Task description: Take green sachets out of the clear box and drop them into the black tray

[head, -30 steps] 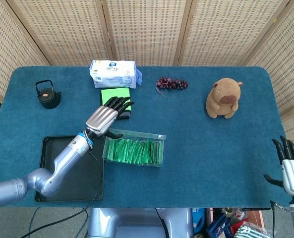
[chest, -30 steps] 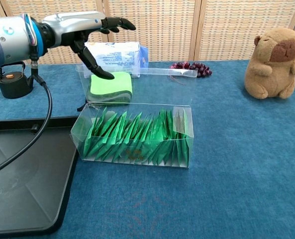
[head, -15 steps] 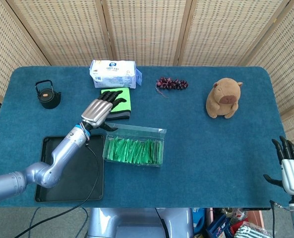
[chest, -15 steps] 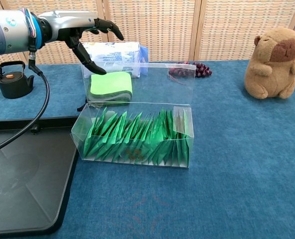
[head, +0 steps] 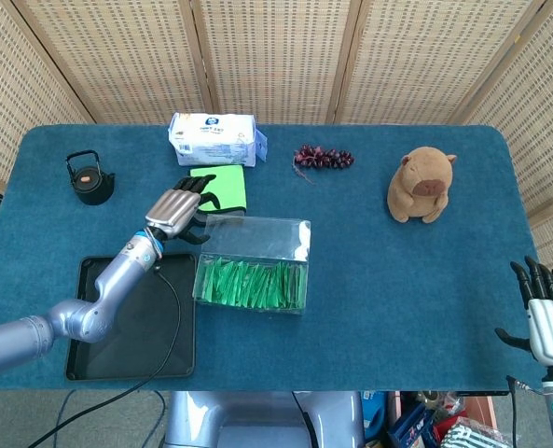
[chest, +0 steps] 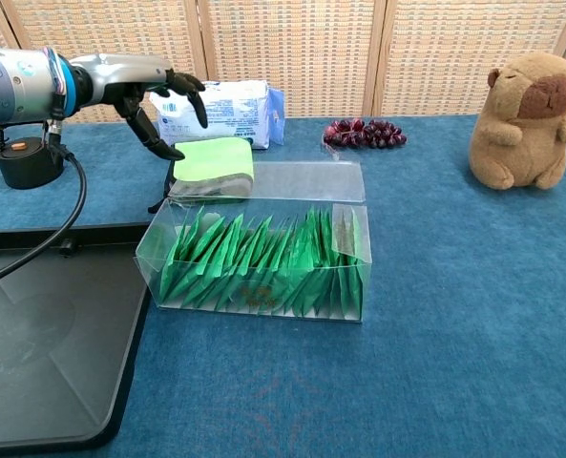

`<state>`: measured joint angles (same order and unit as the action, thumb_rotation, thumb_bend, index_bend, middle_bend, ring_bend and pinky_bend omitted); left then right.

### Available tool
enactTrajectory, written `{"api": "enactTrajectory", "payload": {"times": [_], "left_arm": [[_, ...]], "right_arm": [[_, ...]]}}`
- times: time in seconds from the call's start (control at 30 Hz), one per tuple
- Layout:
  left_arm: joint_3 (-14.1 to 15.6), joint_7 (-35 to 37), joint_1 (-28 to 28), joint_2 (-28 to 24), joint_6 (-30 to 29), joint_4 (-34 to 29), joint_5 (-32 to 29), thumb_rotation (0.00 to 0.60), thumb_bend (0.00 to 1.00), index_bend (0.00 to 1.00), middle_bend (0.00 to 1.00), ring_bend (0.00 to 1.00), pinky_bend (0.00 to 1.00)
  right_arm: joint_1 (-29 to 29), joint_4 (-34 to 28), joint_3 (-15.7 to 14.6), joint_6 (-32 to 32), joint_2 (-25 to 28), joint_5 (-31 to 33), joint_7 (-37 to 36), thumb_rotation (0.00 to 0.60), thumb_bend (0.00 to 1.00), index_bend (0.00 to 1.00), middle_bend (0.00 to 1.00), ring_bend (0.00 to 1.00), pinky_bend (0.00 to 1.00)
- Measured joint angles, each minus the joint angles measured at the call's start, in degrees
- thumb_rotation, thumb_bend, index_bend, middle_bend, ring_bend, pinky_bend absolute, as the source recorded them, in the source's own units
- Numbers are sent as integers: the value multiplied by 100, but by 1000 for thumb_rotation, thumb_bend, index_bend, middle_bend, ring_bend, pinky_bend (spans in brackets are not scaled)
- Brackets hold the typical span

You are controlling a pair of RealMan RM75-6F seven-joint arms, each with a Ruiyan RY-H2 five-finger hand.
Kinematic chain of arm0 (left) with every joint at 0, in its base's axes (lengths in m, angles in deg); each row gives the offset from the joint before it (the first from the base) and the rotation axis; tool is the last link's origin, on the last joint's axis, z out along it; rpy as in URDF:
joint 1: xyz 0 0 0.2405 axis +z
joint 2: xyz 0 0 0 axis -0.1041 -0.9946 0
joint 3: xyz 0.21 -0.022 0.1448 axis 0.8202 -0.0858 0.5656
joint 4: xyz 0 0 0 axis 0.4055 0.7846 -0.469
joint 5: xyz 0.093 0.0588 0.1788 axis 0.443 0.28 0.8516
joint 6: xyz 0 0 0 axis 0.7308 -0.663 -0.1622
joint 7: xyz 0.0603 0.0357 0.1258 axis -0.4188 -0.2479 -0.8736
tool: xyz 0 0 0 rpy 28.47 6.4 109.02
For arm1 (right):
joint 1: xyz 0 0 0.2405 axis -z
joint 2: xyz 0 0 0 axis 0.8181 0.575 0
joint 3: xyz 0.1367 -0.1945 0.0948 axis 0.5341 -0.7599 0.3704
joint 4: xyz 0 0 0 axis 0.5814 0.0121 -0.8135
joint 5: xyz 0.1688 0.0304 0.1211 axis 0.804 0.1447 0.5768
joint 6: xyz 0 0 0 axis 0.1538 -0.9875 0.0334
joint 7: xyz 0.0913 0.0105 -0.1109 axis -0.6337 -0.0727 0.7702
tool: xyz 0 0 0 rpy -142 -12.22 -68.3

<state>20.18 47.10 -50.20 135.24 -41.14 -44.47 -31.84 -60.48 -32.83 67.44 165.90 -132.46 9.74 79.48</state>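
The clear box (head: 252, 283) (chest: 260, 263) stands right of the black tray (head: 131, 322) (chest: 44, 343). Its lid (head: 257, 239) (chest: 271, 181) is swung back behind it. Green sachets (head: 250, 284) (chest: 263, 256) stand packed upright inside. My left hand (head: 175, 210) (chest: 154, 91) hovers behind the box's left end, over a green pad (head: 220, 189) (chest: 213, 160). Its fingers are spread and it holds nothing. My right hand (head: 546, 313) is at the front right table edge, fingers apart and empty; the chest view does not show it.
Along the back of the table are a black kettle (head: 91, 177) (chest: 23, 157), a white tissue pack (head: 214, 138) (chest: 220, 110), dark grapes (head: 324, 157) (chest: 364, 132) and a capybara plush (head: 422, 184) (chest: 526, 119). A cable (chest: 68, 219) hangs from the left arm over the tray.
The box lid has swung from standing upright to lying back. My left hand has drawn back and leftward away from the box. The right hand has not moved.
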Motion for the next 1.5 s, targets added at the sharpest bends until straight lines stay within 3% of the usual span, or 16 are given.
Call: {"api": "enactTrajectory", "payload": {"times": [0.33, 0.7, 0.87, 1.5], "left_arm": [[65, 293, 106, -47, -108, -51, 382, 600, 272, 339, 0, 0, 0], [390, 695, 295, -138, -394, -670, 2045, 600, 276, 339, 0, 0, 0], [604, 738, 278, 91, -527, -741, 2696, 600, 286, 339, 0, 0, 0], [634, 215, -100, 1043, -566, -63, 2932, 600, 294, 339, 0, 0, 0]], "right_arm": [[-5, -2, -8, -12, -7, 10, 12, 600, 0, 0, 0, 0, 0], [-11, -14, -16, -27, 6, 7, -18, 600, 0, 0, 0, 0, 0], [-2, -18, -11, -18, 26, 13, -58, 600, 0, 0, 0, 0, 0], [-4, 4, -11, -56, 60, 40, -148, 600, 0, 0, 0, 0, 0]]}}
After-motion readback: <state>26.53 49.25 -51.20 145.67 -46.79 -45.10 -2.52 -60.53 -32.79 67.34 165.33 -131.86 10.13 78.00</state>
